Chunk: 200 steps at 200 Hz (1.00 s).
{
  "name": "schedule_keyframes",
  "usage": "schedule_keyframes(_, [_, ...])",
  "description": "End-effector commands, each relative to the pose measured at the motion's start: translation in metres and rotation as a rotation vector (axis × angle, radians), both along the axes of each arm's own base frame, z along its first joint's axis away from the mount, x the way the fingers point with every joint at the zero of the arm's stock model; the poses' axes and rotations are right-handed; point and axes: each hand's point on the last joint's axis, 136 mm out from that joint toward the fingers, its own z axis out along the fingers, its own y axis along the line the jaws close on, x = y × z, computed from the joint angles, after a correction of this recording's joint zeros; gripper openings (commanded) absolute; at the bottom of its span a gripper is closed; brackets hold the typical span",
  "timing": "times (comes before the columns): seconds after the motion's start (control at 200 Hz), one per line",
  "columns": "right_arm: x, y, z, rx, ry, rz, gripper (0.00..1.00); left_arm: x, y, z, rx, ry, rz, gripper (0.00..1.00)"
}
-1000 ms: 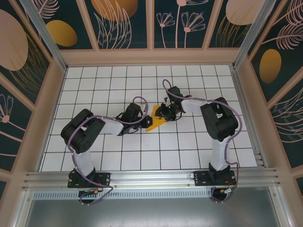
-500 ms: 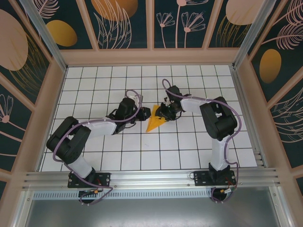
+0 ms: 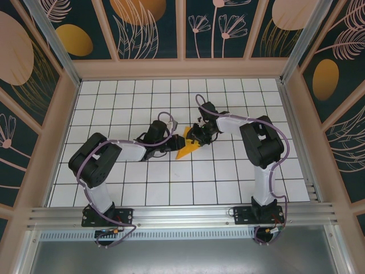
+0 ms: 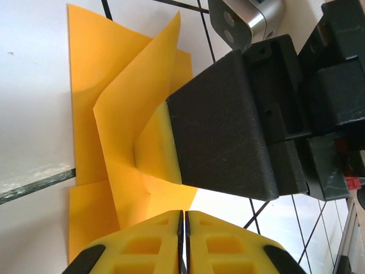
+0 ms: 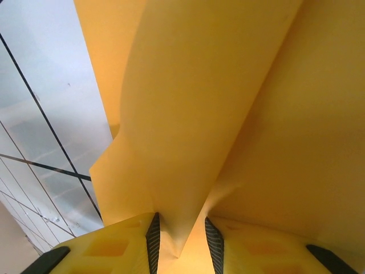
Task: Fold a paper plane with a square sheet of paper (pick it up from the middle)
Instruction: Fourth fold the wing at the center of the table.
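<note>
**The left fingers point(image 4: 171, 240) are back at the fold**

Their pads are pressed together, and they have returned to the square sheet of paper point(image 3: 186, 148) after swinging away. The right fingers point(image 5: 137, 242) stand part open around a raised fold, so creasing can probably go on. The thin, matt orange-yellow sheet lies as a pointed triangle at the centre of the white tiled surface point(image 3: 228, 171).

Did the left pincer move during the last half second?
Yes. Against the floor grid, the left pincer shifted toward the paper.
</note>
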Motion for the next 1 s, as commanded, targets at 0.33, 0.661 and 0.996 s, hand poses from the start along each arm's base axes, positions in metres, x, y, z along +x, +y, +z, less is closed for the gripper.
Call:
schedule_keyframes(0.33, [-0.048, -0.070, -0.099, -0.368, 0.203, -0.067, 0.34, 0.007, -0.004, -0.020, 0.064, 0.048, 0.001, 0.11])
schedule_keyframes(0.661, [-0.050, -0.072, -0.100, -0.371, 0.208, -0.070, 0.34, 0.014, 0.004, -0.032, 0.136, 0.056, 0.040, 0.07])
schedule_keyframes(0.996, [-0.050, -0.073, -0.101, -0.371, 0.207, -0.070, 0.33, 0.014, 0.010, -0.041, 0.172, 0.073, 0.058, 0.05])
